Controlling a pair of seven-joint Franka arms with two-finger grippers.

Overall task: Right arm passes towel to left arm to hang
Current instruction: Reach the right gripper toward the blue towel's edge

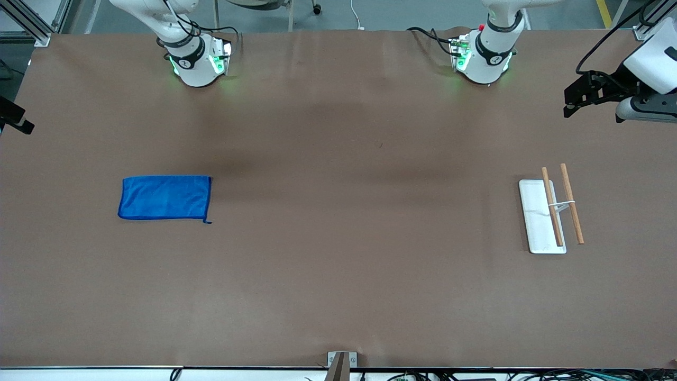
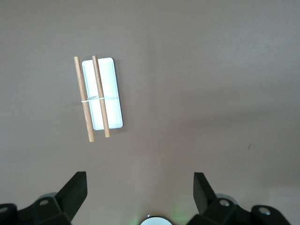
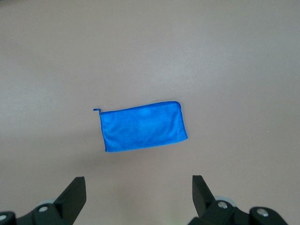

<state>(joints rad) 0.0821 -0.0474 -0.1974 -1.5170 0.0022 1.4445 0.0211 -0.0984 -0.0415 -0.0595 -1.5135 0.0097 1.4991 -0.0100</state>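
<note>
Towel lies flat on the desk, folded to a neat rectangle, toward the right arm's end. Small loop at the corner nearer the front camera. Nothing touches it.

Right hand up in the air over bare desk near the towel, fingers wide apart, empty. In the front view only a dark bit at the frame edge, probably this hand.

Left hand also raised, over the desk at the left arm's end, fingers spread, holding nothing.

Rack sits toward the left arm's end, well apart from the towel: white flat base with two wooden rods carried above it on a thin wire frame. One rod runs over the base, the other just beside its edge.

Both arms wait.
</note>
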